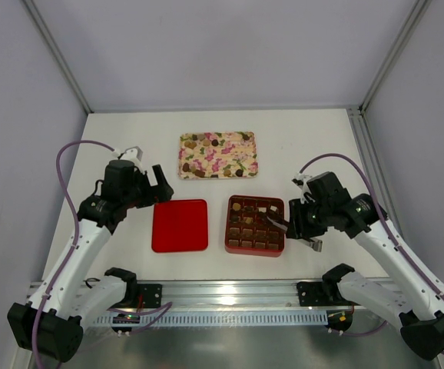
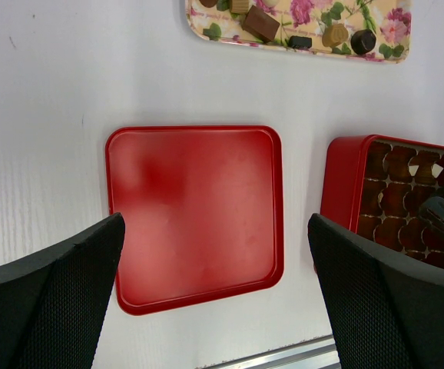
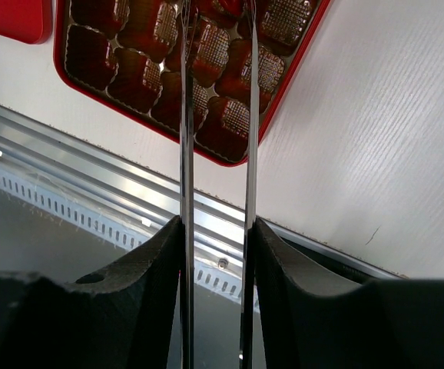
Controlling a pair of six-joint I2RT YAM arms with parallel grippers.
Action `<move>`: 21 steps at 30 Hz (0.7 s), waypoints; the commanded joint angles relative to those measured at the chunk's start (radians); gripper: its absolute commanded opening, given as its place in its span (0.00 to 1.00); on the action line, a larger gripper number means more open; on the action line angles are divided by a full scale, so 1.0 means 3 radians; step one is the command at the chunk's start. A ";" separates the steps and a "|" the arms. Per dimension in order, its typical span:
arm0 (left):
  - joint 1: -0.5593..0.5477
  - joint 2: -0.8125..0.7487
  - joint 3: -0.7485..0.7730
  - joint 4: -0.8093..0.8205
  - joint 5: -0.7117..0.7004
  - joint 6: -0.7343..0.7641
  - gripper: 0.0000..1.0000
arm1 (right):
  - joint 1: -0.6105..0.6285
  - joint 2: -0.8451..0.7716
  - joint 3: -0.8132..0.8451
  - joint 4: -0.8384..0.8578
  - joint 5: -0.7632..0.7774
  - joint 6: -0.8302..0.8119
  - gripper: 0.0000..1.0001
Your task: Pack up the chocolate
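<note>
The red box [image 2: 341,181] with its brown gridded insert is sitting on the white counter [image 1: 322,146], and everything else is lying around it. Most of the chocolate [image 2: 260,23] is resting loose on a floral tray [image 1: 233,157] beyond the box's far side and a little to its left. The pieces there are dark brown and tan, gathered mainly along the tray's edges. A few more pieces are sitting inside the box, in its far row of cells, one of them tan and others showing cream. I cannot tell how many of the darker cells are filled.

The right tool [image 3: 216,223] is reaching over the box from its right side. It is clamping a pair of thin metal tongs [image 3: 185,115], whose two blades are standing a narrow gap apart. The blade tips are hanging over the cells near the box's right edge, and whether a piece is caught between them cannot be told.

The left tool [image 2: 216,217] is hovering to the left of the box with its fingers spread wide and nothing between them. It is hanging above the red lid [image 1: 180,225], which is lying flat just left of the box with a strip of counter between the two. An aluminium rail [image 3: 91,169] is running along the counter's edge on the near side of the box.
</note>
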 commanded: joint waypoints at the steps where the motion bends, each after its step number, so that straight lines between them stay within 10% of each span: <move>1: 0.0018 -0.0058 0.0076 0.0022 -0.0025 0.0015 1.00 | -0.0003 -0.0037 0.0184 0.0074 -0.0022 0.0028 0.43; 21: 0.0018 -0.0002 0.0081 0.0022 -0.0005 0.0010 1.00 | -0.0003 0.2246 0.2321 0.0663 0.0157 -0.0248 0.45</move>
